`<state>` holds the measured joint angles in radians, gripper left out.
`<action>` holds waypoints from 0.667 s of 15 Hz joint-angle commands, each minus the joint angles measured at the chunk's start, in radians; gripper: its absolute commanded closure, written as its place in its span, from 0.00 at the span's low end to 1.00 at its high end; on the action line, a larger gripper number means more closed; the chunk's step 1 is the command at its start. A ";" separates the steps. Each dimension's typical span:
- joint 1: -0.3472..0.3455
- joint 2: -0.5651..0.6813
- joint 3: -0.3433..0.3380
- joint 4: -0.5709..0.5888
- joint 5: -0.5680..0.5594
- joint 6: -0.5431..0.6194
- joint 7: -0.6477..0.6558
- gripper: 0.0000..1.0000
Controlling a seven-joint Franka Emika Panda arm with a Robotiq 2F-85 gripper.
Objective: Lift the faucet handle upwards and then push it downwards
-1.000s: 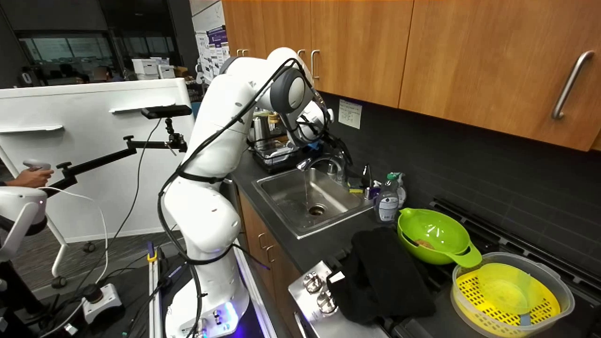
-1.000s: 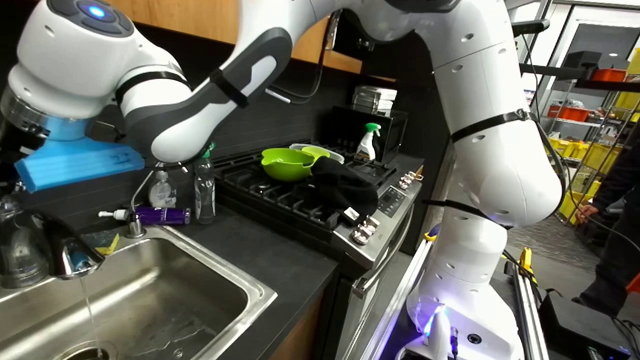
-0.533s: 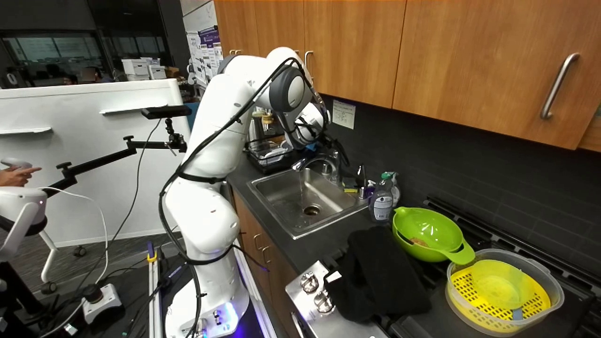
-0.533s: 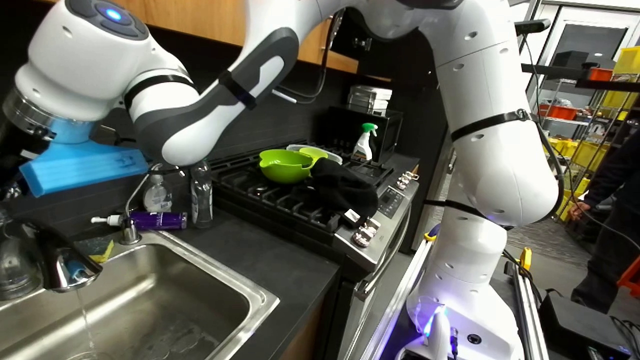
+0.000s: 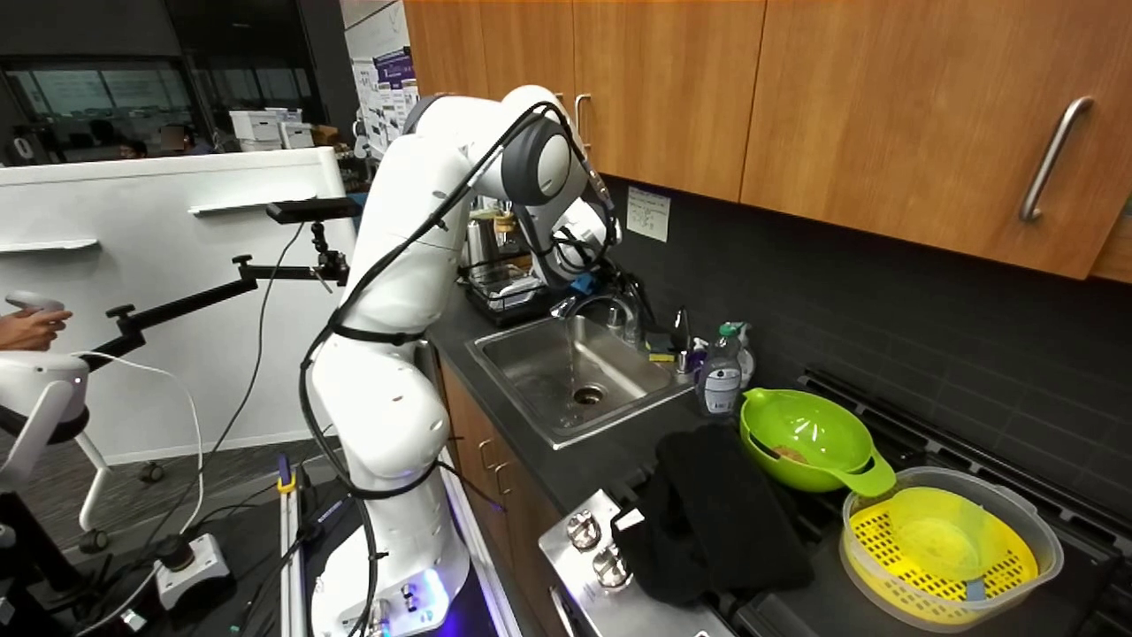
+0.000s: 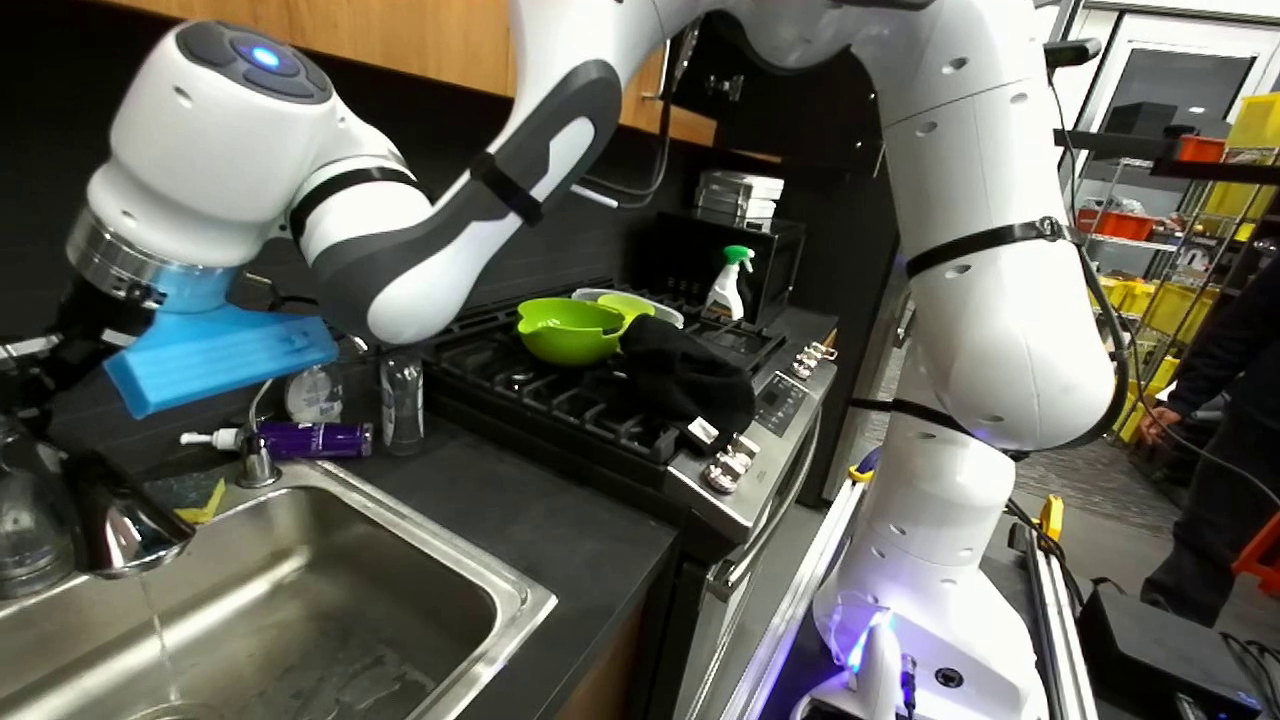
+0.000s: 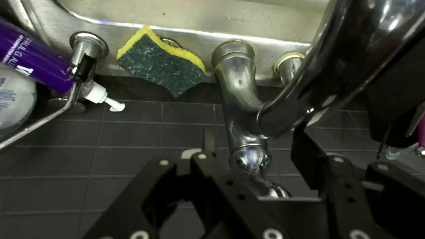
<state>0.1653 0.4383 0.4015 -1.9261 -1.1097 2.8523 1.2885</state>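
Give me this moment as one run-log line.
fingers: open, faucet handle showing between them in wrist view | contact: cannot tell | water: streaming from spout into sink | sponge: beside faucet base

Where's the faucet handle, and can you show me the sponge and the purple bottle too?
Faucet handle (image 7: 271, 187): wrist view, on its shiny lever.
Sponge (image 7: 162, 64): wrist view, on its dark green face.
Purple bottle (image 6: 312, 440): an exterior view, on the side of its body.

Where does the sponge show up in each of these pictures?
In an exterior view: sponge, just right of centre.
In an exterior view: sponge, lower left.
Wrist view: sponge, upper half, left of centre.
Shared landmark: the faucet, left of the sponge in both exterior views, right of it in the wrist view.
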 commanded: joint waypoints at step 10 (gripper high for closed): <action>-0.011 -0.048 0.004 -0.017 0.011 0.008 0.013 0.02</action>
<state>0.1648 0.4376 0.4019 -1.9221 -1.1080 2.8561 1.2892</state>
